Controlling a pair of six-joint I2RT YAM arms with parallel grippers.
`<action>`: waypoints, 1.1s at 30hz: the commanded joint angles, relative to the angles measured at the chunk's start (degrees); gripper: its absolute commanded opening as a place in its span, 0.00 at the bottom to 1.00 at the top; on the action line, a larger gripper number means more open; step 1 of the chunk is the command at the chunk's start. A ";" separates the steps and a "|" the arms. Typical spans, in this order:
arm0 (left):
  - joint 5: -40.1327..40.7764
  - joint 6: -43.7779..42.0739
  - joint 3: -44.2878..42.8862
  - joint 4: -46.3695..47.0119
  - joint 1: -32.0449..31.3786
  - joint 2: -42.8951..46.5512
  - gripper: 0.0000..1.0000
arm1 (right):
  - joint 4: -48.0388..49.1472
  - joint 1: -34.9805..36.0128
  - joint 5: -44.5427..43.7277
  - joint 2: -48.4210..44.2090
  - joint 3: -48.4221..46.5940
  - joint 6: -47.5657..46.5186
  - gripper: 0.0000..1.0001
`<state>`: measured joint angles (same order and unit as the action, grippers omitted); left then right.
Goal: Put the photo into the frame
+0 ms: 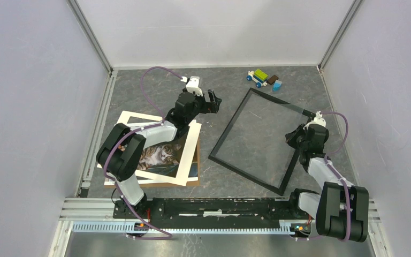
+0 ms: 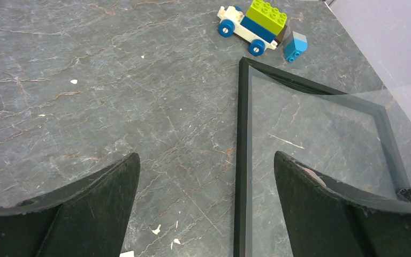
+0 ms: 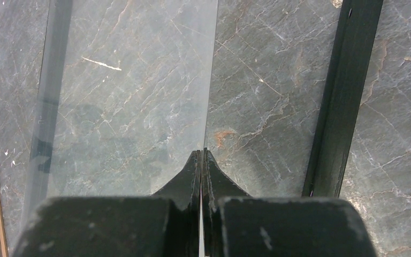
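- Looking down from above: the photo lies lower left, well apart from the empty frame at centre right; insertion not yet begun.
- Left wrist: the left tool gapes, holding nothing, over the worktop.
- Right wrist: the right tool is clenched at the glass pane's edge; whether it grips the pane I cannot tell.

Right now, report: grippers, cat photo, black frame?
Left gripper open. Right gripper shut over thin black rectangular frame. White-bordered cat photo outside it, on brown cardboard, under left arm.
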<state>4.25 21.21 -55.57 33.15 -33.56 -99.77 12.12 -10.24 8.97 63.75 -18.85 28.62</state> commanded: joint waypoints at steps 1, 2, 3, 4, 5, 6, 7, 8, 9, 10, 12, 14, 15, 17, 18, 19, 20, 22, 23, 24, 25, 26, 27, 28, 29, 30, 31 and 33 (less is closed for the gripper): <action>-0.50 1.64 -1.82 2.41 0.02 -0.08 1.00 | 1.69 -0.21 -0.08 -2.00 -2.13 -0.50 0.00; -0.48 1.63 -1.82 2.45 0.06 -0.12 1.00 | 1.93 -0.17 0.24 -2.34 -1.81 -0.28 0.00; -0.48 1.64 -1.82 2.41 0.07 -0.08 1.00 | 2.28 -0.21 0.48 -2.62 -1.65 -0.04 0.00; -0.50 1.68 -1.82 2.42 0.06 -0.17 1.00 | 2.49 -0.16 0.98 -2.89 -1.41 0.22 0.00; -0.55 1.73 -1.82 2.44 0.07 -0.15 1.00 | 2.87 -0.10 1.37 -3.13 -1.29 0.37 0.00; -0.64 1.73 -1.82 2.51 0.07 -0.17 1.00 | 3.20 -0.13 1.70 -3.35 -1.00 0.63 0.00; -0.59 1.79 -1.82 2.48 0.03 -0.12 1.00 | 3.43 -0.13 2.04 -3.63 -0.87 0.73 0.00; -0.66 1.81 -1.87 2.46 0.07 -0.16 1.00 | 3.63 -0.01 2.38 -3.70 -0.71 0.82 0.00; -0.69 1.82 -1.82 2.53 0.07 -0.17 1.00 | 3.81 -0.04 2.39 -3.89 -0.54 0.91 0.00; -0.63 1.79 -1.83 2.45 0.05 -0.17 1.00 | 4.08 -0.04 2.36 -3.87 -0.48 1.03 0.00; -0.72 1.82 -1.92 2.45 0.07 -0.21 1.00 | 4.44 0.09 2.80 -3.87 -0.31 1.22 0.00; -0.70 1.82 -1.91 2.54 0.09 -0.17 1.00 | 4.57 0.24 2.92 -4.25 -0.25 1.34 0.00; -0.67 1.77 -1.82 2.50 0.02 -0.17 1.00 | 4.33 0.29 2.63 -4.50 -0.29 1.39 0.00; -0.70 1.77 -1.90 2.47 0.05 -0.23 1.00 | 4.03 0.40 2.48 -4.94 -0.35 1.28 0.00; -0.73 1.81 -1.91 2.52 0.07 -0.26 1.00 | 3.88 0.40 2.39 -4.94 -0.31 1.28 0.00; -0.66 1.82 -1.95 2.46 0.07 -0.26 1.00 | 3.79 0.40 2.21 -4.83 -0.35 1.31 0.00; -0.74 1.82 -1.91 2.45 0.08 -0.30 1.00 | 3.82 0.44 2.06 -4.86 -0.38 1.42 0.00; -0.74 1.82 -1.91 2.50 0.07 -0.25 1.00 | 3.87 0.45 1.98 -5.03 -0.36 1.50 0.00; -0.71 1.80 -1.85 2.49 0.07 -0.20 1.00 | 3.74 0.48 1.92 -5.25 -0.33 1.47 0.00; -0.70 1.73 -1.86 2.45 0.03 -0.22 1.00 | 3.57 0.48 1.78 -5.38 -0.49 1.45 0.00; -0.74 1.73 -1.89 2.47 0.07 -0.23 1.00 | 3.45 0.46 1.64 -5.47 -0.54 1.38 0.00; -0.74 1.81 -1.90 2.50 0.10 -0.23 1.00 | 3.35 0.48 1.63 -5.53 -0.58 1.50 0.00; -0.78 1.81 -1.88 2.54 0.08 -0.23 1.00 | 3.38 0.48 1.65 -5.67 -0.60 1.64 0.00; -0.77 1.82 -1.84 2.60 0.06 -0.25 1.00 | 3.30 0.56 1.59 -5.80 -0.59 1.69 0.00; -0.78 1.82 -1.82 2.57 0.07 -0.17 1.00 | 3.12 0.57 1.33 -5.97 -0.58 1.76 0.00; -0.73 1.82 -1.76 2.54 0.07 -0.17 1.00 | 3.14 0.57 0.91 -6.15 -0.58 1.83 0.00; -0.69 1.74 -1.73 2.57 0.07 -0.08 1.00 | 2.98 0.62 0.51 -6.07 -0.59 1.94 0.00; -0.72 1.81 -1.73 2.55 0.07 -0.03 1.00 | 2.89 0.57 0.44 -5.46 -0.89 2.16 0.00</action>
<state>3.90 21.26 -55.57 33.15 -33.56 -99.77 13.06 -9.87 11.05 58.83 -18.85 30.35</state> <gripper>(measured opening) 0.996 0.006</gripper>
